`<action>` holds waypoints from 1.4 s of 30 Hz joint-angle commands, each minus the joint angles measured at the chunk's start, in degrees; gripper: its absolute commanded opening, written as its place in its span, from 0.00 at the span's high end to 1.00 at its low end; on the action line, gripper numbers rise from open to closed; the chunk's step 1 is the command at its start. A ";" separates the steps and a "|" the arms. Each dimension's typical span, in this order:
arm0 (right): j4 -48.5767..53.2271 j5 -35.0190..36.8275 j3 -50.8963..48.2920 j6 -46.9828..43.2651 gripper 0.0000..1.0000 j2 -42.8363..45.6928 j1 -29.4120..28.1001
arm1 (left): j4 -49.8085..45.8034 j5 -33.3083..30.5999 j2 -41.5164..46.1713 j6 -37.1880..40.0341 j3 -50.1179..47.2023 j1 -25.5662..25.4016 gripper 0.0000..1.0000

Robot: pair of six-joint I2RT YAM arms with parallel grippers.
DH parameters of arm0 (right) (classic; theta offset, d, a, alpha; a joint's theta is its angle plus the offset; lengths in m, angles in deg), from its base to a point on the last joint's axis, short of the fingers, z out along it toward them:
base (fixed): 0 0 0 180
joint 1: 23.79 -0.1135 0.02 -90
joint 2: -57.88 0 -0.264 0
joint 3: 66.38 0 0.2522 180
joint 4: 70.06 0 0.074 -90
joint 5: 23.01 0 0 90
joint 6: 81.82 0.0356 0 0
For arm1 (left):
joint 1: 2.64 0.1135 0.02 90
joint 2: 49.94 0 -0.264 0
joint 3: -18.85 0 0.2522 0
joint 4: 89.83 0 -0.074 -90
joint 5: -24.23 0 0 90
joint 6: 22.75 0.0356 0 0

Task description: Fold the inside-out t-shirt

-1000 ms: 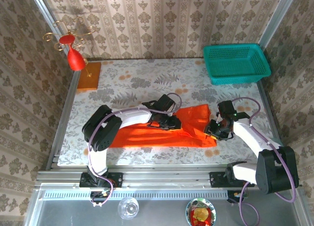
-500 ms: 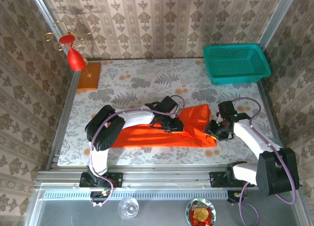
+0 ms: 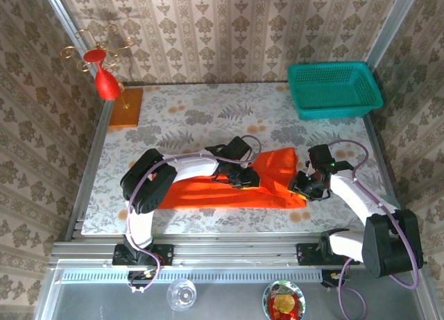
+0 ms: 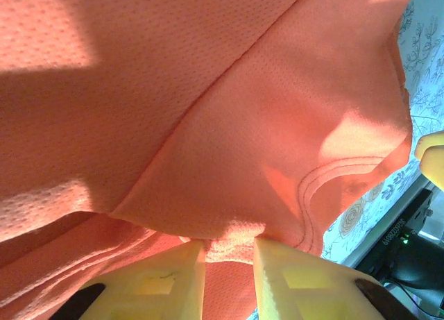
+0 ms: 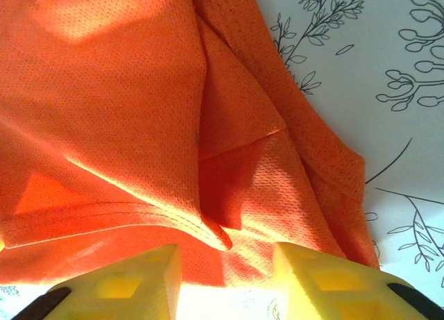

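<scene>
Top view, over the last second:

- Your left arm (image 3: 149, 184) has swung. Its dark elbow sits further right and a touch lower in the frame than a second ago, covering more of the left end of the t-shirt (image 3: 208, 194).
- Your left tool (image 3: 239, 175) has crept right, toward frame centre-right, with the pinched fold of cloth.
- The open orange stretch between it and the right tool (image 3: 303, 184) is narrower, and its upper left corner is pulled in to the right.
- Most of the shift came in the first half second.
</scene>
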 commanded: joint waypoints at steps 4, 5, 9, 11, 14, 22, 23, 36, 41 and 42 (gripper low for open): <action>-0.25 -1.00 -0.32 -0.21 0.60 0.59 0.18 | -4.00 -0.77 -1.76 0.54 1.59 -0.71 0.72; -0.24 -1.03 -0.32 -0.21 0.60 0.59 0.13 | -4.52 -1.03 -1.87 0.71 1.81 -0.87 0.71; -0.29 -1.07 -0.42 -0.12 0.60 0.69 0.18 | -4.86 -1.07 -2.31 1.18 2.61 -0.90 0.73; -0.32 -1.09 -0.37 -0.12 0.60 0.65 0.18 | -4.65 -0.98 -2.06 1.20 2.88 -0.95 0.78; -0.50 -1.27 -0.45 -0.04 0.60 0.68 0.18 | -4.51 -1.47 -0.73 1.32 2.88 -0.95 0.87; -3.18 -5.79 0.27 -0.74 0.60 -2.35 0.18 | -6.07 -2.30 4.14 2.06 2.39 -0.87 1.00; -3.92 -6.90 0.47 -0.66 0.60 -2.92 0.18 | -6.11 -2.37 4.71 2.07 1.99 -0.87 1.00; -5.77 -9.53 3.76 -1.47 0.65 -8.54 0.18 | -7.28 0.88 4.51 3.11 -0.07 -0.90 1.00; -3.23 -2.25 4.08 -3.08 0.64 -10.63 0.18 | -7.18 1.22 2.68 3.34 -0.19 -1.17 0.99; -3.35 -2.02 3.99 -3.35 0.64 -10.57 0.18 | -7.19 1.04 2.38 3.29 -0.11 -1.22 0.99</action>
